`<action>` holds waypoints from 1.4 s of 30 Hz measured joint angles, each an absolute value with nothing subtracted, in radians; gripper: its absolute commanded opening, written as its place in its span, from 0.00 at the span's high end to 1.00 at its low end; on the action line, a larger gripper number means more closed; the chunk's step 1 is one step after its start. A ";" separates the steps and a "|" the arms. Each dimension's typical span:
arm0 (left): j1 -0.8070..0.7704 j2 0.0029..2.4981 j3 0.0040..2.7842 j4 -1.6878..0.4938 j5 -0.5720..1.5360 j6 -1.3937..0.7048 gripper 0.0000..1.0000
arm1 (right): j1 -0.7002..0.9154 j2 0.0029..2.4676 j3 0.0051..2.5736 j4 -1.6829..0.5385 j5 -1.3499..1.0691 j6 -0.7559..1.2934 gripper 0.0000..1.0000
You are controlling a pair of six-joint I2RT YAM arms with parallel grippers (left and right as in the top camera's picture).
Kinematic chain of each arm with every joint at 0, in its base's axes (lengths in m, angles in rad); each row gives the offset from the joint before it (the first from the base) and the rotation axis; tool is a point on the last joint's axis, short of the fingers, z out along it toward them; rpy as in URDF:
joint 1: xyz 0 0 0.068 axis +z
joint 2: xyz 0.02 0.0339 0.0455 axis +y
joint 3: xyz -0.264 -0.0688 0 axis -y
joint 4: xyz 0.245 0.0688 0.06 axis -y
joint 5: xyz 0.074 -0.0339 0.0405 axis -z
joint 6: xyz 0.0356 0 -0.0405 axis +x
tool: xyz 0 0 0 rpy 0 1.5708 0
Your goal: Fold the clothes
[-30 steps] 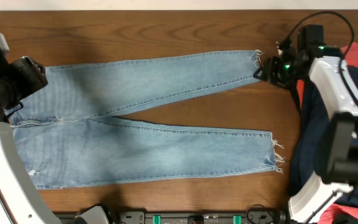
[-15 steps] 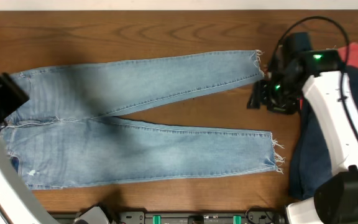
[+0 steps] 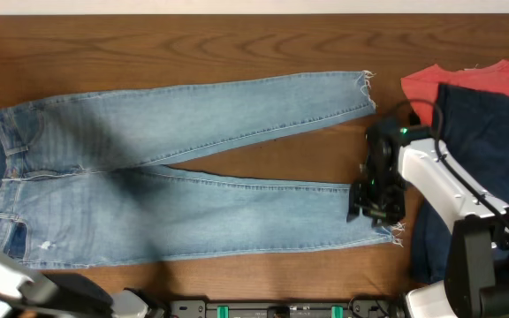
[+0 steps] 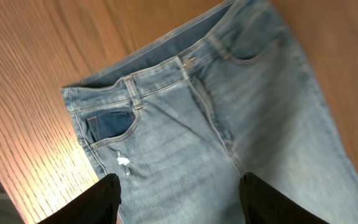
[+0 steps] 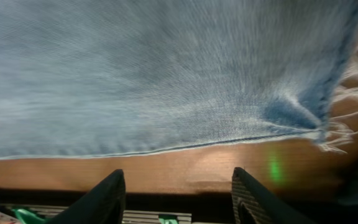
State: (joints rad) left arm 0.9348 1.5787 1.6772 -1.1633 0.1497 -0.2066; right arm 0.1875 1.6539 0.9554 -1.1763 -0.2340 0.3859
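Note:
The clothes, a pair of light-blue jeans [image 3: 193, 177], lie flat on the wooden table, waist at the left and both legs running right to frayed hems. My right gripper [image 3: 369, 199] hovers over the near leg's hem, open. In the right wrist view my right gripper [image 5: 179, 180] has bare wood between its fingers, just off the leg's [image 5: 166, 74] lower edge. My left gripper [image 4: 180, 186] is open above the denim below the waistband [image 4: 160, 68], holding nothing. In the overhead view only part of the left arm [image 3: 7, 283] shows, at the bottom left.
A red-orange garment [image 3: 467, 79] and a dark navy garment [image 3: 493, 150] lie piled at the right edge, under the right arm. A black rail [image 3: 281, 309] runs along the table's front edge. Bare wood [image 3: 193, 44] lies behind the jeans.
The right gripper moved from the far leg's hem down to the near leg's hem. The left arm withdrew from the waist toward the bottom left, uncovering the waistband.

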 measured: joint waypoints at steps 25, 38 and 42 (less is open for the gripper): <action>1.091 1.719 1.668 -1.145 0.149 -0.213 0.38 | 0.117 1.620 0.734 -0.908 -0.278 0.533 0.97; 1.092 1.719 1.659 -1.147 0.115 -0.221 0.37 | -0.041 1.636 0.870 -0.865 -0.241 0.529 0.99; 1.098 1.719 1.599 -1.136 0.111 -0.236 0.37 | -0.069 1.636 0.966 -0.865 -0.240 0.506 0.99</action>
State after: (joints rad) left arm 1.0985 1.7187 1.5990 -1.1358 0.1112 -0.2356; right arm -0.0692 1.6356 0.9665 -0.8650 -0.2398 0.5064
